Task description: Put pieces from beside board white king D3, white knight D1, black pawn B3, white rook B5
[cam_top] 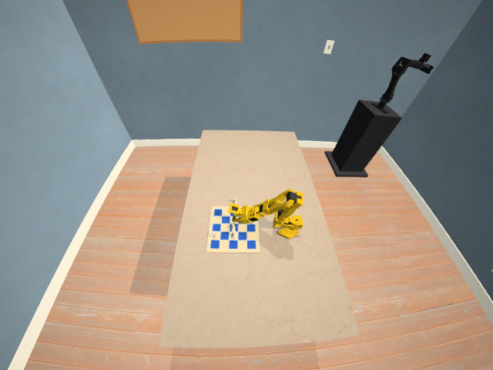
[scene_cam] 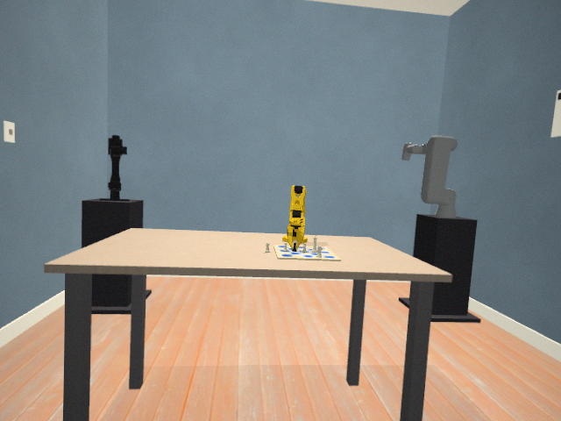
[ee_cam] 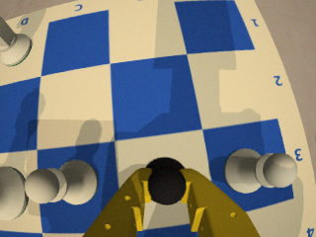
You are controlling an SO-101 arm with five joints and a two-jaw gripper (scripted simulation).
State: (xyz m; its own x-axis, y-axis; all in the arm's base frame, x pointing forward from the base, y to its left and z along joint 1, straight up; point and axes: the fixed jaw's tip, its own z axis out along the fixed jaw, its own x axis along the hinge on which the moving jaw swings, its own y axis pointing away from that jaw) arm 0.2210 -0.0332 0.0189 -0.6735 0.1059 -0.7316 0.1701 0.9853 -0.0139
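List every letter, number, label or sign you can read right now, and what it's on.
"D": edge of the board
"C": same edge
"1": adjoining edge
"2": adjoining edge
"3": adjoining edge
"4": adjoining edge, partly cut off
Board markings in the top and exterior views: too small to read.

Yellow arm (cam_top: 276, 203) (scene_cam: 297, 210) bent at the elbow, reaching over the board (cam_top: 208, 244) (scene_cam: 308, 259) (ee_cam: 271, 64), gripper (cam_top: 233, 218) (scene_cam: 294, 247) (ee_cam: 166, 185) tipped down above it, fingers closed in a grip

Yellow arm (scene_cam: 297, 208) above checkered board (scene_cam: 331, 257).
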